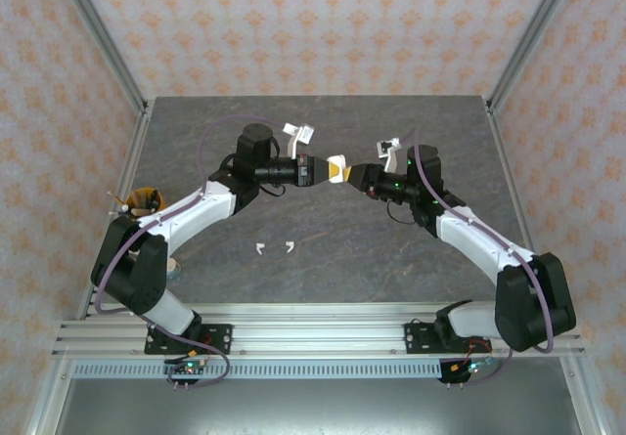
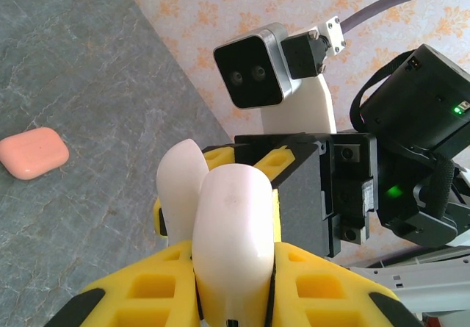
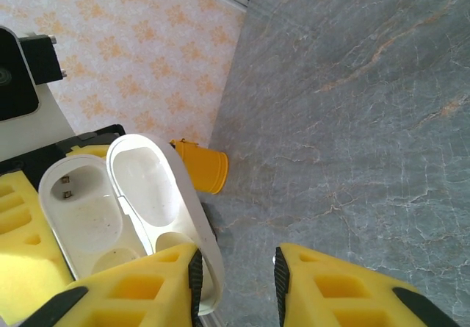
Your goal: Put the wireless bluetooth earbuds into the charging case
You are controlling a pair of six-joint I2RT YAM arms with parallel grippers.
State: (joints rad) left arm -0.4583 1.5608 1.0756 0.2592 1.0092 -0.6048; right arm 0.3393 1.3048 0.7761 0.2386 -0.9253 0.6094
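Note:
My left gripper (image 1: 328, 170) is raised over the middle of the table, shut on a white charging case (image 2: 231, 209). The case's lid stands open, and both of its hollows (image 3: 81, 209) look bare. My right gripper (image 3: 235, 264) faces it nose to nose, jaws open. The open lid's rim (image 3: 209, 261) sits just inside its left pad, and the other pad is well apart from it. Two white earbuds (image 1: 261, 249) (image 1: 290, 247) lie side by side on the table in front of the arms, far from both grippers.
A closed coral-pink case (image 2: 33, 153) lies flat on the grey table (image 1: 323, 288). A yellow cup (image 1: 147, 198) stands at the table's left edge. Patterned walls and metal frame posts close in the back and sides.

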